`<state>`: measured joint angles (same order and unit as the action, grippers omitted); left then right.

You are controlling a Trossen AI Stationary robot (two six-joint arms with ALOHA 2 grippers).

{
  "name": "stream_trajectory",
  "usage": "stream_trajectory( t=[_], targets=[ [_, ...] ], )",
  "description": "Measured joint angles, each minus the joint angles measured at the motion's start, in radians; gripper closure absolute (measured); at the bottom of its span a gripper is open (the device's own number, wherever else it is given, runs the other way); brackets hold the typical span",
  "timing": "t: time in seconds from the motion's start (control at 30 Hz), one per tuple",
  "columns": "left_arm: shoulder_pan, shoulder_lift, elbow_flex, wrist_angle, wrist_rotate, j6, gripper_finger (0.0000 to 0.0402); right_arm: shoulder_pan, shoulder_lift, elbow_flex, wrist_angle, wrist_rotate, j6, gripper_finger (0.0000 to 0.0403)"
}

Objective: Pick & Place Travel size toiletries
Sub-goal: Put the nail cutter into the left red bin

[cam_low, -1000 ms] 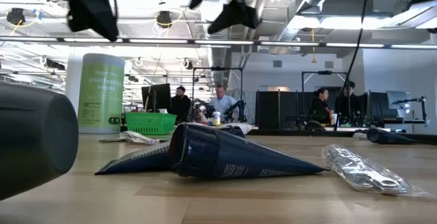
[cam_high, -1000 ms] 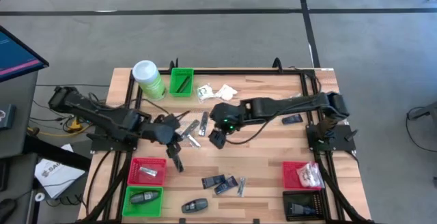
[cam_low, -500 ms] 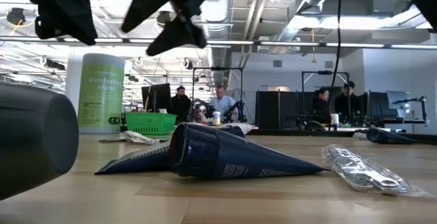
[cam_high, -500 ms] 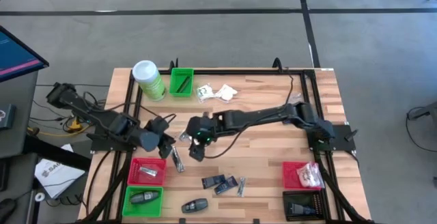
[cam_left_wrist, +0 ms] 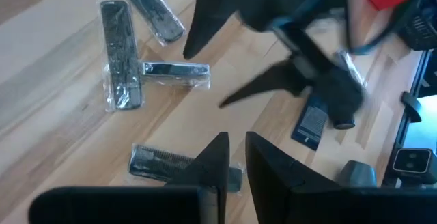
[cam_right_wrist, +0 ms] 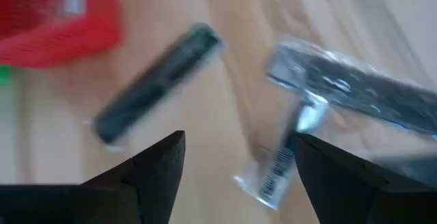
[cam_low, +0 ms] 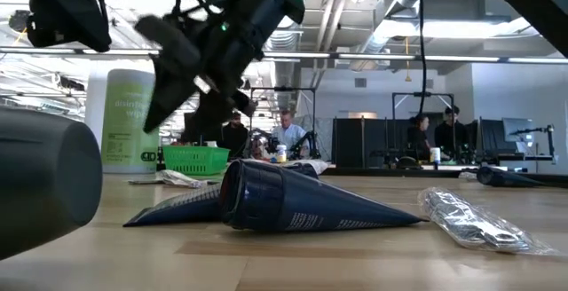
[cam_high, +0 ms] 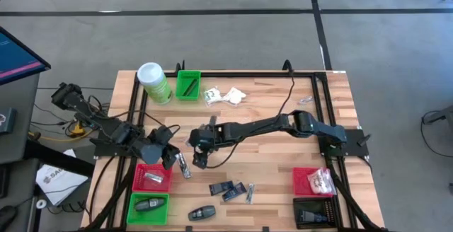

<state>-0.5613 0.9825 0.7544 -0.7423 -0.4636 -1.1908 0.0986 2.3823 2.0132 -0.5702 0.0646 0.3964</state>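
Overhead, the right gripper [cam_high: 196, 159] reaches far across the wooden table [cam_high: 272, 165] to its left half, its fingers [cam_right_wrist: 153, 166] spread wide with nothing between them, poised above a cluster of slim silvery packets [cam_high: 200, 134] lying flat on the wood. In the right wrist view a dark wrapped packet [cam_right_wrist: 157, 79] and a crossed pair of clear-wrapped silvery ones [cam_right_wrist: 345, 91] lie just ahead of those fingers, beside the corner of a red bin [cam_right_wrist: 58, 16]. The left gripper [cam_high: 168, 158] sits near the table's left edge, just above the red bin [cam_high: 151, 178], and its fingers [cam_left_wrist: 213, 164] stand close together with only a narrow gap; nothing can be seen gripped between them (a wrapped packet [cam_left_wrist: 160, 161] lies on the table right behind their tips). One more packet [cam_high: 184, 166] rests between the two grippers. Other toiletries are scattered about: white sachets [cam_high: 224, 95] near the far edge by the small green bin [cam_high: 188, 85], flat dark packets [cam_high: 231, 189] towards the near edge, a black oval piece [cam_high: 202, 212] beside the lower green bin [cam_high: 148, 205], and a dark packet [cam_high: 305, 100] at the far right. A green canister [cam_high: 153, 82] stands at the far left corner.
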Motion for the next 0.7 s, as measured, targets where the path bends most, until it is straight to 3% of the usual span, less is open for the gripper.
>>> stream_trajectory(
  t=[0.2, 0.7],
  targets=[
    [-0.041, 0.000, 0.000, 0.002, -0.032, -0.044, 0.0382, -0.015, -0.004, -0.022, 0.043, 0.050, 0.043, 0.0138],
    [-0.062, 0.000, 0.000, 0.036, -0.069, -0.056, 0.0398, -0.021, 0.080, -0.022, 0.084, 0.021, 0.076, 0.0138]
  ],
)
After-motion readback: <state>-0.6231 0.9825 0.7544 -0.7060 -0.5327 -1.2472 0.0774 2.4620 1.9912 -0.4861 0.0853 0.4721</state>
